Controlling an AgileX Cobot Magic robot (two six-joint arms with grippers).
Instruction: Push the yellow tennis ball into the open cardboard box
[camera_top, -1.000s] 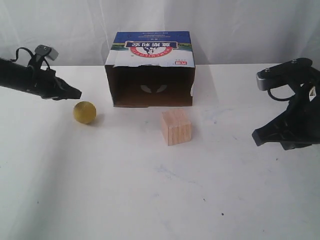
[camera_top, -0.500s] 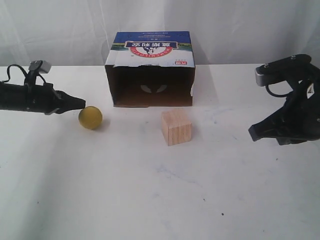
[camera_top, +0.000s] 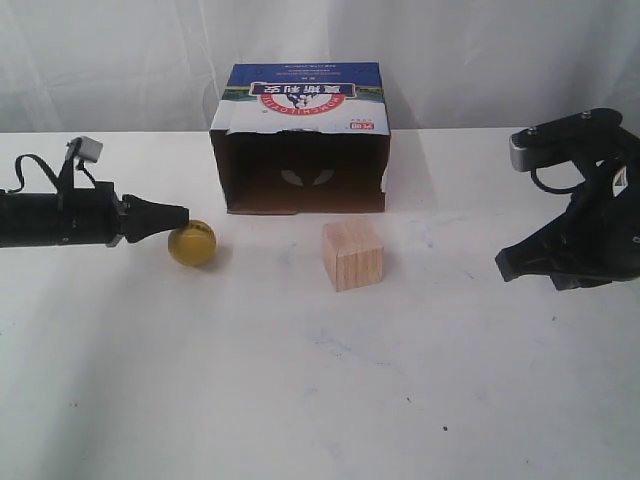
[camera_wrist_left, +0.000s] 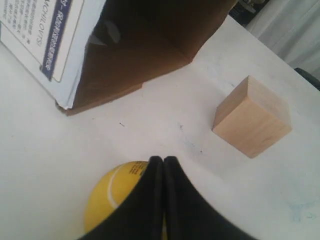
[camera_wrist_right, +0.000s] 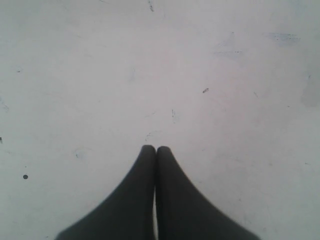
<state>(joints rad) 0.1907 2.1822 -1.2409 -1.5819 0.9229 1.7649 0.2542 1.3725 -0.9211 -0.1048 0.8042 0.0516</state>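
Note:
The yellow tennis ball (camera_top: 192, 243) rests on the white table, left of the pale wooden cube and in front-left of the open cardboard box (camera_top: 300, 135). My left gripper (camera_top: 183, 215) is shut, its tip touching the ball's upper left side. In the left wrist view the shut fingers (camera_wrist_left: 163, 161) lie over the ball (camera_wrist_left: 112, 197), with the box's dark opening (camera_wrist_left: 145, 45) beyond. My right gripper (camera_top: 505, 267) hangs shut at the far right, over bare table (camera_wrist_right: 156, 148).
A pale wooden cube (camera_top: 352, 254) (camera_wrist_left: 252, 116) stands in front of the box's mouth, slightly right of its middle. White curtain hangs behind the table (camera_top: 300, 400).
My left gripper has swung down and rightward behind the ball. The ball has rolled right and slightly toward the front. The right arm shifted a little early on, then stayed put.

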